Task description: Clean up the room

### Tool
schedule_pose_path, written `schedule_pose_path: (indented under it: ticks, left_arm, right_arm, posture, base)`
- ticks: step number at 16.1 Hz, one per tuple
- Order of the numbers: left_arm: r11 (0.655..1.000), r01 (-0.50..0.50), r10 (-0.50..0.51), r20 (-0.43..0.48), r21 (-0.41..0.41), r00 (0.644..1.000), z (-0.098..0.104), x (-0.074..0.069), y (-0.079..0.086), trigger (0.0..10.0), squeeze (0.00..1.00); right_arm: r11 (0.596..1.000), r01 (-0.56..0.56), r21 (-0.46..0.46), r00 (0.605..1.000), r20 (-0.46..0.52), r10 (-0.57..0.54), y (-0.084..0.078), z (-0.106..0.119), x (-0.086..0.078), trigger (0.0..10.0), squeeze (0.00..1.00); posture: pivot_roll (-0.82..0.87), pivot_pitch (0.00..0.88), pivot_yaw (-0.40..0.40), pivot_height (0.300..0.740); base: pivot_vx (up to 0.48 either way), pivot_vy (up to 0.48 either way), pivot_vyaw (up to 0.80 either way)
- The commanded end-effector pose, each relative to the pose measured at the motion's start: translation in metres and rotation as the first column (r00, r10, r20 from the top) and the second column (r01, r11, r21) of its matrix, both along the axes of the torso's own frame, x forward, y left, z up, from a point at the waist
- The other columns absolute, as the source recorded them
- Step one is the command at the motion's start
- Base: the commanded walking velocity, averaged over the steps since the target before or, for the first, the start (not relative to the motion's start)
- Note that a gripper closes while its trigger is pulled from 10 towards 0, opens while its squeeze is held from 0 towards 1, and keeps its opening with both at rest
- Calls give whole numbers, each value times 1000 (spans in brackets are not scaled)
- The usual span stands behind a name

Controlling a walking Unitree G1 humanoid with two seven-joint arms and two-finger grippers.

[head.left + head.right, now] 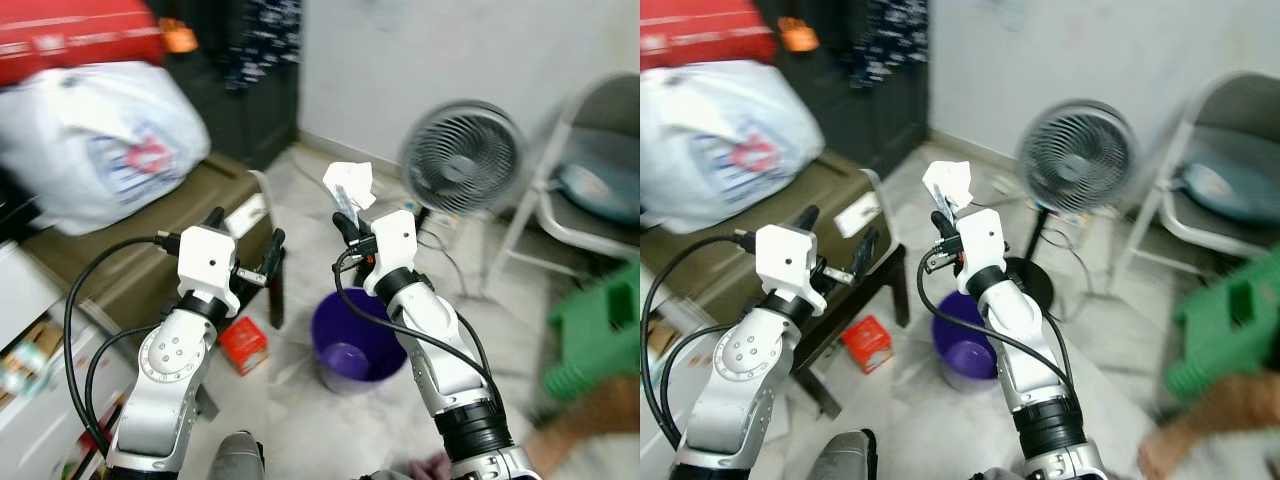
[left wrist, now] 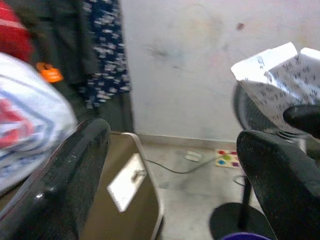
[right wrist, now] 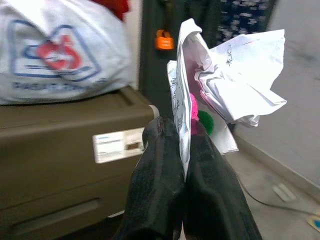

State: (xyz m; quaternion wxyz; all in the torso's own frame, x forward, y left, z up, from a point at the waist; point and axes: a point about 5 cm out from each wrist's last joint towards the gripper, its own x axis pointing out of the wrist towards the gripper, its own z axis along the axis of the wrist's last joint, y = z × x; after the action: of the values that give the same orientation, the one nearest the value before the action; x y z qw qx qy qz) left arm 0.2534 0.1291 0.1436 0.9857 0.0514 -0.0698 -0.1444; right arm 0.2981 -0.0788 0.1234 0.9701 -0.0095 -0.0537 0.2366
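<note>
Above the purple bin (image 1: 358,343), right of centre, the right claw (image 1: 345,218) is pinched tight on a crumpled sheet of paper (image 1: 349,185), raised well clear of the floor. The right wrist view settles it: both black fingers (image 3: 160,180) are pressed together with the paper's edge between them, and something pink and green is tucked in the folds, though I cannot tell what. So the pick-up is done, and I judge the drop is what remains: the bin sits on the floor below and slightly near of that claw, its mouth open and only a pale patch visible inside.

Over on the left, the left claw (image 1: 243,244) is spread wide and carries nothing; its wrist view looks out between two parted fingers (image 2: 65,185) at the wall and the fan (image 1: 463,157).

Plenty left, by the look of it. A small red box (image 1: 243,343) lies on the floor just left of the bin, beside the leg of the brown table (image 1: 150,235), and a big white plastic bag (image 1: 100,140) sits on that table at far left. Something cloth-like shows at the near edge by the robot's right arm, too blurred to name. A green stool (image 1: 596,335) and a grey chair (image 1: 590,160) stand to the right. One scrap is in hand and none of the rest has been dealt with, so I'd call this early going.
</note>
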Motion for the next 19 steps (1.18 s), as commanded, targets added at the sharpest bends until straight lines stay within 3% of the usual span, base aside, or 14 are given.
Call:
schedule_pose_path:
  ticks: [1,4,9,17,19]
  left_arm:
    - [1000,2,-2,0,9,1000,-1,1,-2,10000,0]
    - [1000,-5,5,3,8,1000,-1,2,-3,10000,0]
    - [1000,-18,18,4,2,1000,-1,4,-3,10000,0]
    - [1000,-5,5,-5,-30,1000,-1,4,-5,10000,0]
    - [999,6,-6,-4,-35,1000,0,4,-6,10000,0]
  right_arm:
    - [1000,7,6,1000,30,-8,-3,7,2,10000,0]
    - [1000,12,8,999,34,-12,-4,8,3,10000,0]
    - [997,68,34,998,17,-68,-11,8,6,10000,0]
    - [993,112,28,994,9,-112,-17,9,5,10000,0]
    - [993,111,34,994,2,-111,-17,8,6,10000,0]
  posture:
    - [48,0,-50,740]
    - [48,0,-50,740]
    - [46,0,-49,740]
    - [41,0,-49,740]
    - [41,0,-49,740]
  base:
    - [0,0,794]
    - [0,0,794]
    - [0,0,0]
    - [0,0,-772]
    - [0,0,0]
